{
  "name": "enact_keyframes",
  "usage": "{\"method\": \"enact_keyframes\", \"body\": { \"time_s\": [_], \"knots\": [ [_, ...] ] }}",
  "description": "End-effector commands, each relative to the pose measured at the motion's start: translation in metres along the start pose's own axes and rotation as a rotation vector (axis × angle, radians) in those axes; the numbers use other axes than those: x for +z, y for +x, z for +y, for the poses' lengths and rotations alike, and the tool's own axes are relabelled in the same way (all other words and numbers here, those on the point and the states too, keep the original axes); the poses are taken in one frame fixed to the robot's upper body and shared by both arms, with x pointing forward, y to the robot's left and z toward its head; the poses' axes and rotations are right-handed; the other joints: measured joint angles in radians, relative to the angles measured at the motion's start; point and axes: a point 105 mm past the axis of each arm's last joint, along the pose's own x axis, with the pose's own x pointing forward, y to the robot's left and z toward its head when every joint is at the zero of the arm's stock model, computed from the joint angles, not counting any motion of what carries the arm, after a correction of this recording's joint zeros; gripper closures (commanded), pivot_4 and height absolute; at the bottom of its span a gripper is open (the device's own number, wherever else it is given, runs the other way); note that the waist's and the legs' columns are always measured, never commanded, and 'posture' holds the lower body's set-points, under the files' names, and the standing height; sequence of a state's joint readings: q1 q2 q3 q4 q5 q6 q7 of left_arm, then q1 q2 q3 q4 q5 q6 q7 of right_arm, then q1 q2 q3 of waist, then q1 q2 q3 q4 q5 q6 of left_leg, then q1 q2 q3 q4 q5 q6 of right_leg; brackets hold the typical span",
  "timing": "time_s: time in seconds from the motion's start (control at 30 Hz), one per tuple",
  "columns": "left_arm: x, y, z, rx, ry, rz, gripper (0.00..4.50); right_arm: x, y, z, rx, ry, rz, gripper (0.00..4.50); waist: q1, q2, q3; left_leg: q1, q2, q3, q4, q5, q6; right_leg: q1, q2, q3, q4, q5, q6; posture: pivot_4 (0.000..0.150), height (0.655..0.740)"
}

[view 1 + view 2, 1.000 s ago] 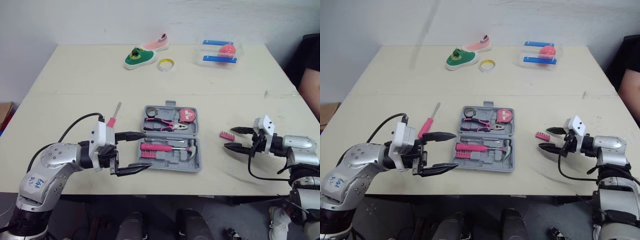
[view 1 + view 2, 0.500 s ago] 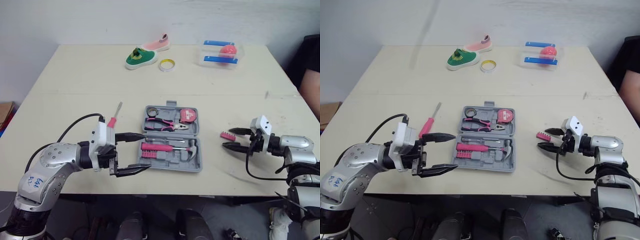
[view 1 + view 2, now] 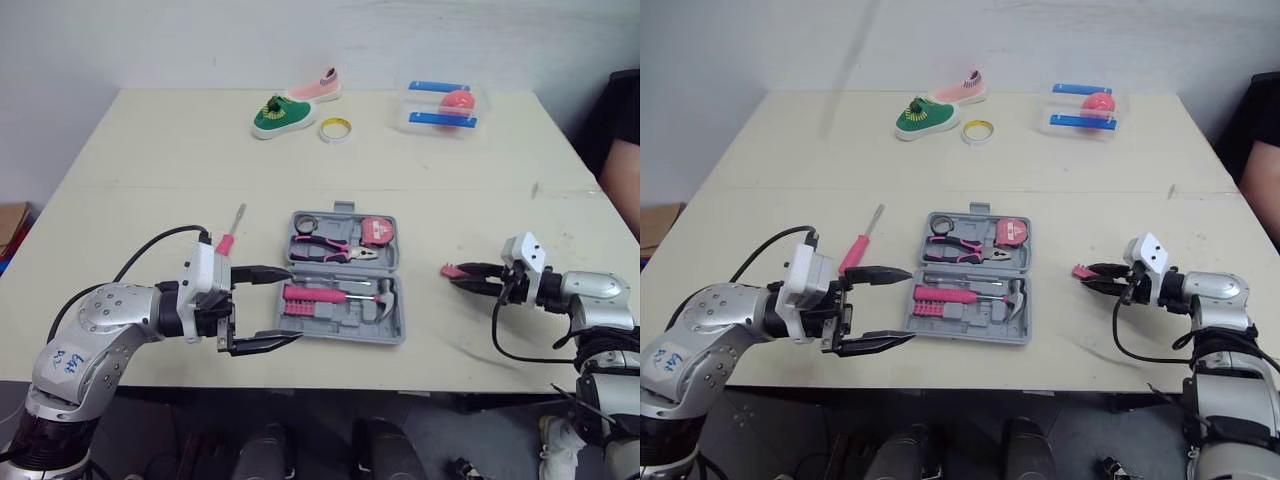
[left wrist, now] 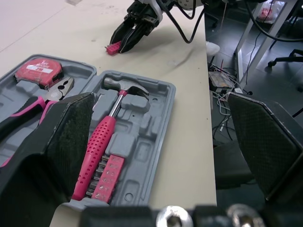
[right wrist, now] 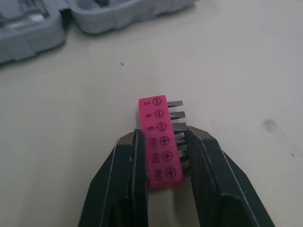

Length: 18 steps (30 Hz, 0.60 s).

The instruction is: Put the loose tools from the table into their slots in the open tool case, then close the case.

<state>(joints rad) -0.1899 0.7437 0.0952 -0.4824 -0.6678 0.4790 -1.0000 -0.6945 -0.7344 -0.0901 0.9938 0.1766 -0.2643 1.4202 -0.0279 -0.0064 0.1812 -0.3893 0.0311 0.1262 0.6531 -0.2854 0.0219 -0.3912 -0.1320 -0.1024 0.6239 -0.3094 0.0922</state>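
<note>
Right gripper (image 5: 163, 137): narrow, black fingers pinched on the two long sides of a small pink plastic bit strip (image 5: 158, 123), low over the table.
Pink bit strip: at 3 o'clock of the case, apart from its wall, flat on or barely off the beige table (image 3: 150, 150); cannot tell which. Metal bit tips under one finger, pink edge under the other.
Open grey plastic tool case (image 3: 395, 335): mid-table, lid side at 12 o'clock. Pink-handled pliers, tape measure, pink-handled hammer and another pink bit strip already seated; bare moulded recesses near the hammer.
Pink-handled screwdriver (image 3: 228, 235): loose on the table at 10 o'clock of the case, near it but not touching.
Left gripper (image 3: 900, 304): wide apart, holding nothing, at 8 o'clock of the case beside its wall.
Step in hand: by the look of it, taking up the bit strip for its recess; screwdriver and lid yet to come.
Risk, grip: hold sits at one end of the strip, so likely to swing or slip out on lifting.
Risk, bits: pressure on the bare bit tips could push one loose.
Risk, seating: wrong angle over the shallow recess, strip riding proud, lid then unable to shut.
Risk, case: light case likely to slide under a sideways nudge, with the left gripper not bracing it.
</note>
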Motion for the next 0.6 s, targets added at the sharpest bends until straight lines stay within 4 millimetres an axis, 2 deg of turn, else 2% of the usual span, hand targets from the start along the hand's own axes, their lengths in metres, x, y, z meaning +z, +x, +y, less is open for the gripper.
{"method": "enact_keyframes", "body": {
  "time_s": [0.03,0.13,0.27,0.43,0.6],
  "knots": [
    [0.01,-0.007,0.008,0.019,0.062,-0.038,0.0,0.051,0.001,0.013,0.122,-0.083,-0.043,3.71,-0.001,0.001,0.001,0.0,0.0,0.0,0.0,0.0,0.0,-0.001,0.0,0.0,0.0,0.0,0.0,0.15,0.74],
    [0.005,-0.011,0.009,0.02,0.079,-0.019,0.0,0.083,0.01,0.041,0.212,-0.046,-0.017,3.71,0.001,0.001,0.001,0.0,0.001,-0.001,-0.001,0.0,-0.001,-0.001,0.0,0.0,0.0,0.0,0.0,0.15,0.74],
    [-0.003,-0.016,0.009,0.026,0.082,0.001,0.0,0.11,0.024,0.078,0.294,0.016,0.067,3.71,0.001,0.002,0.001,-0.001,0.001,-0.001,-0.002,-0.001,-0.001,-0.002,-0.001,0.0,0.0,0.0,-0.001,0.15,0.74],
    [-0.006,-0.019,0.012,0.052,0.086,0.011,0.0,0.114,0.05,0.124,0.388,-0.011,0.243,3.71,0.002,0.002,0.001,-0.002,0.0,-0.004,-0.003,-0.004,-0.001,-0.002,-0.003,-0.001,-0.002,-0.001,-0.001,0.15,0.74],
    [-0.006,-0.019,0.01,0.057,0.081,0.015,0.0,0.113,0.071,0.137,0.359,-0.102,0.305,3.71,0.002,0.002,0.001,-0.004,0.0,-0.003,-0.003,-0.004,-0.001,-0.003,-0.004,-0.002,-0.003,-0.001,-0.002,0.15,0.74]
  ]
}}
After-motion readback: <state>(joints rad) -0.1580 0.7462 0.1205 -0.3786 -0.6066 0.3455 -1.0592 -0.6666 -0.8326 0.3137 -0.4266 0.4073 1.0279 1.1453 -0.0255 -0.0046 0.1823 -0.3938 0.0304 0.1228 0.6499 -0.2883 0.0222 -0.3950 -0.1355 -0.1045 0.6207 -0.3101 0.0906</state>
